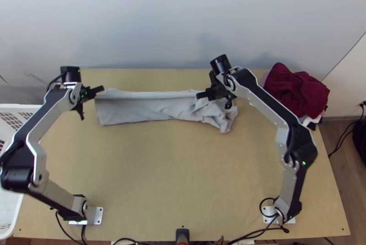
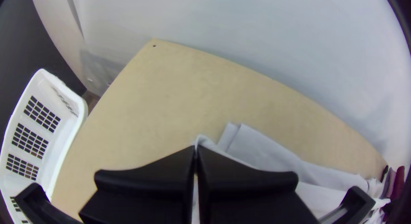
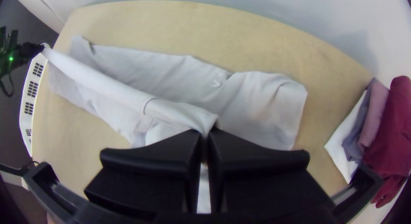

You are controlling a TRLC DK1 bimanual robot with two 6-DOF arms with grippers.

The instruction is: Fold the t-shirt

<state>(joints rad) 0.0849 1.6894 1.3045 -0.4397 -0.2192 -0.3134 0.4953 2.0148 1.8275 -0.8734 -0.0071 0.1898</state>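
Pinching at ten o'clock: left gripper [image 2: 196, 147] closed on an end of the pale grey t-shirt [image 1: 155, 109], clock read from the top view's table middle
Second pinch, near one o'clock: right gripper [image 3: 204, 135] closed too, a gathered bit of the same cloth in its tips
Shirt: near twelve o'clock on the table [image 1: 183, 176], a raised band taut between the grippers, the rest lying below, bunched towards one
Step, as I judge it: a long edge held up to be laid over, folding well short of finished
Slip risk: both holds look shallow, so pulling wider could drag cloth out of a grip
Crease risk: laying the band down before the bunched end is smoothed could trap a lump
Skew risk: one gripper lowering first could twist the fold
Two o'clock: clothes pile [image 1: 297, 90], well apart
Nine o'clock: white basket [image 1: 13, 206]
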